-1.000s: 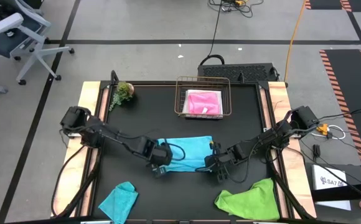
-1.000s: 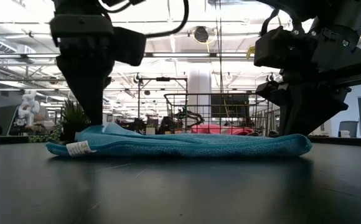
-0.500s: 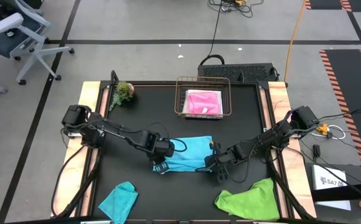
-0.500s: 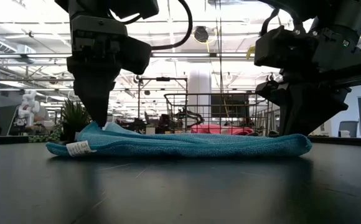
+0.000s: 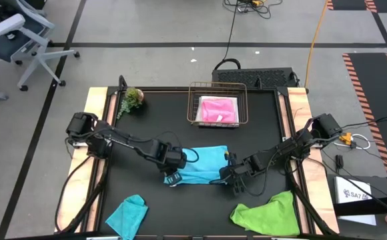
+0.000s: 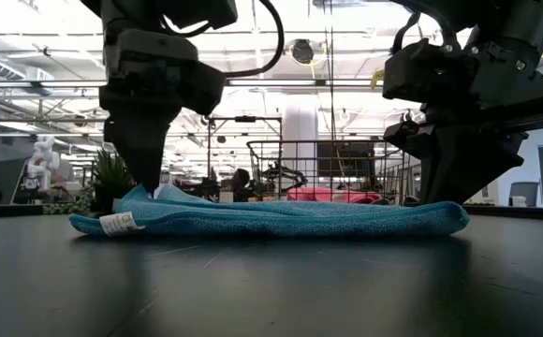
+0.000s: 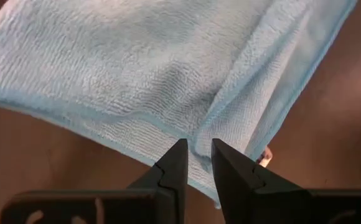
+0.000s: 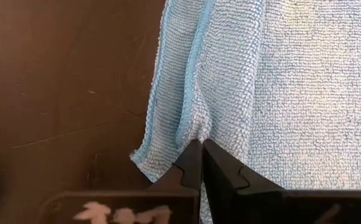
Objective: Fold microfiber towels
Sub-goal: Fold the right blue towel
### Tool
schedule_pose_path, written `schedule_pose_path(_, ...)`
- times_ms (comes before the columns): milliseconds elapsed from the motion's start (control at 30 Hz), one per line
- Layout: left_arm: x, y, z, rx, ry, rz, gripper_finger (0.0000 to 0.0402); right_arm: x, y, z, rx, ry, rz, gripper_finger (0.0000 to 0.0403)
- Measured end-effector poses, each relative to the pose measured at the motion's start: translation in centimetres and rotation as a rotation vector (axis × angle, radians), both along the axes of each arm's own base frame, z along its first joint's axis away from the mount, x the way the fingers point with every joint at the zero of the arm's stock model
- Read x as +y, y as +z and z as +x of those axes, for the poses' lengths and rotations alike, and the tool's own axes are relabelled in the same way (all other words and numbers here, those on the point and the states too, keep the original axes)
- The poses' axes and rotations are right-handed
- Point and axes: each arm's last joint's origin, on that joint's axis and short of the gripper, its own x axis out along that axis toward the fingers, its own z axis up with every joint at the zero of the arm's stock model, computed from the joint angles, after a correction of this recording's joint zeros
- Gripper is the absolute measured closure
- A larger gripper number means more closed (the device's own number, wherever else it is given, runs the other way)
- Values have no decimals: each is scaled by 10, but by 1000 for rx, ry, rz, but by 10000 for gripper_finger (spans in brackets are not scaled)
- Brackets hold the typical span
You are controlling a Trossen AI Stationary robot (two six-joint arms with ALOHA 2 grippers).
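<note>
Left end effector [image 5: 173, 177] shifted — sky blue towel [image 5: 203, 164] pinched

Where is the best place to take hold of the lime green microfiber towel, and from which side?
The lime green microfiber towel lies crumpled at the table's front right. Probably best is the raised corner pointing toward the right arm's base, pinched from above. It sticks out free of the heap, so the right hand, now shut on the sky blue folded towel, could reach it easily.
</note>
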Motion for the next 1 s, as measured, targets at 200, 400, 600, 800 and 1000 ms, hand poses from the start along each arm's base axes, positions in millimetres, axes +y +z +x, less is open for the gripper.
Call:
schedule_pose_path(200, 6, 0, 1, 15, 30, -64, 329, -1, 0, 0, -8, -10, -18, 403)
schedule_pose_path(400, 2, 1, 1, 10, -39, -114, 322, 0, 0, 0, -8, -9, -19, 403)
schedule_pose_path(600, 1, 0, 1, 0, -30, -59, 262, 0, 0, 0, -8, -8, -19, 403)
schedule_pose_path(800, 2, 0, 1, -8, -7, -12, 216, 0, 0, 0, -8, -8, -18, 403)
schedule_pose_path(1000, 1, 0, 1, -7, -7, 0, 252, 0, 0, 0, -8, -19, -15, 403)
